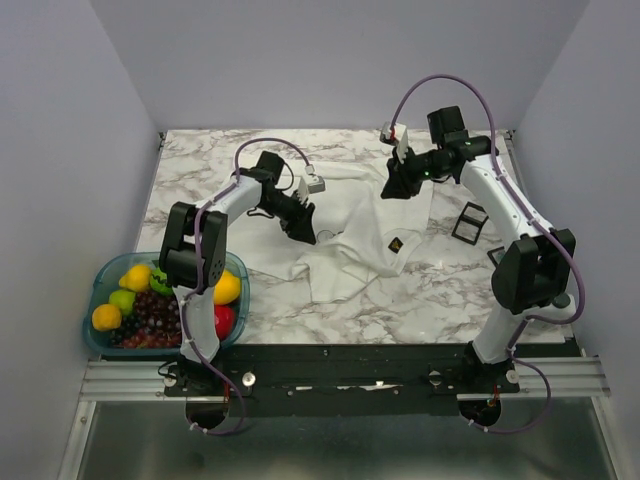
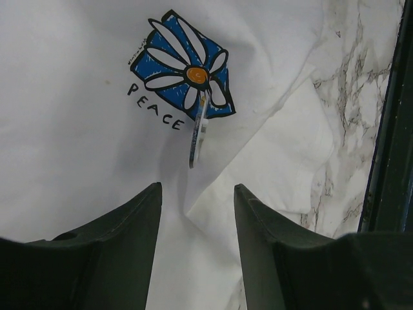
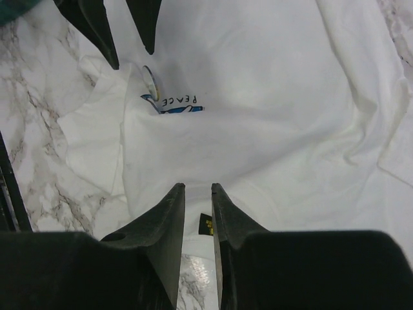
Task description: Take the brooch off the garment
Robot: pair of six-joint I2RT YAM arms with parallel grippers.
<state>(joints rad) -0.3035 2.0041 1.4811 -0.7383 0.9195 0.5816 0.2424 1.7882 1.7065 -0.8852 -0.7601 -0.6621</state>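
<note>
The garment (image 1: 350, 240) is a white shirt spread in the middle of the table, with a small dark diamond logo (image 1: 395, 243). The brooch (image 2: 198, 132) stands edge-on from the cloth at a blue flower print reading PEACE (image 2: 187, 68). It shows as a slanted oval in the right wrist view (image 3: 150, 81). My left gripper (image 2: 197, 200) is open and empty, just short of the brooch and in line with it. My right gripper (image 3: 197, 188) hovers over the shirt's far right part with its jaws a narrow gap apart. Nothing shows between them but the logo (image 3: 206, 224) below.
A teal basket (image 1: 100, 275) of fruit sits at the near left, beside the left arm's base. Two small black square frames (image 1: 470, 222) lie on the marble to the right of the shirt. A dark frame edge (image 2: 387, 129) runs down the right of the left wrist view.
</note>
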